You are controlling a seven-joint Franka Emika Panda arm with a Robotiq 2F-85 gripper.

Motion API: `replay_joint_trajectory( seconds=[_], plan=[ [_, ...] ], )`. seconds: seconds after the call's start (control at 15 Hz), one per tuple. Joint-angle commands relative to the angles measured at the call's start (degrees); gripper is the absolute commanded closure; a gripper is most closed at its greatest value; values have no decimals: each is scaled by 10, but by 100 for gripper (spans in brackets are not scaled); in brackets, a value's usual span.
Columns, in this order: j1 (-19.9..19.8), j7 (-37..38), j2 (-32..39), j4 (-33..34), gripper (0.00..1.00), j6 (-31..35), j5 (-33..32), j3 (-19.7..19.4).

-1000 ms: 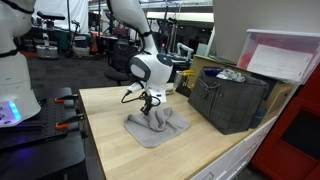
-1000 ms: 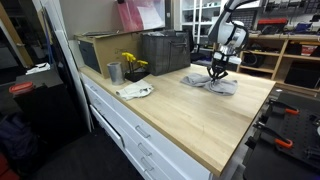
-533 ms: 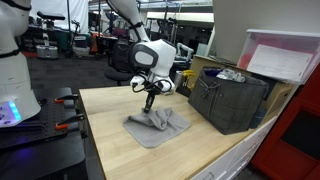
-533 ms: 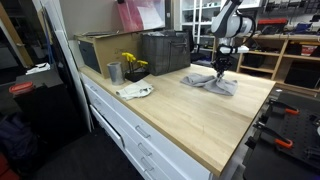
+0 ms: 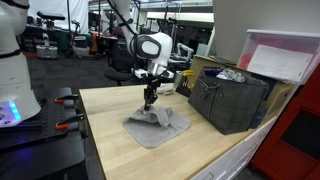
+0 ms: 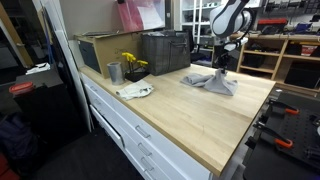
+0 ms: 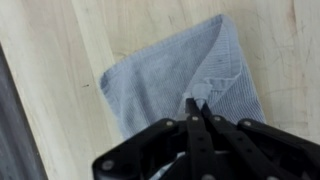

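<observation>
A grey towel [image 5: 160, 127] lies partly folded on the light wooden table [image 5: 110, 140], with one part pulled up into a peak. My gripper [image 5: 149, 101] hangs straight down over it and is shut on that raised fold. In the wrist view the fingertips [image 7: 197, 103] pinch a tuck of the ribbed towel [image 7: 165, 75], whose remainder spreads over the wood below. In an exterior view the gripper [image 6: 221, 68] holds the towel [image 6: 214, 83] up near the table's far end.
A dark grey bag [image 5: 228, 100] stands close beside the towel, seen again as the bag [image 6: 165, 50] next to a cardboard box [image 6: 100, 50]. A metal cup [image 6: 115, 72], yellow objects and a white cloth [image 6: 135, 91] sit further along. A clear plastic bin [image 5: 285, 55] tops the cardboard box.
The gripper has risen from low on the towel, staying shut and drawing a fold of the towel up with it into a peak.
</observation>
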Motion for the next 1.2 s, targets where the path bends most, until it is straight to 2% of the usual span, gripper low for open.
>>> replay_joint_trajectory(
  seconds=[0.0,0.4,1.07,1.13],
  plan=[
    [20,-8,-11,6,99,-23,-84,-13],
    [24,-15,-6,14,99,-32,-171,-13],
    [19,23,19,11,99,-58,-296,-48],
    [21,34,23,12,72,-64,-311,-53]
  ],
)
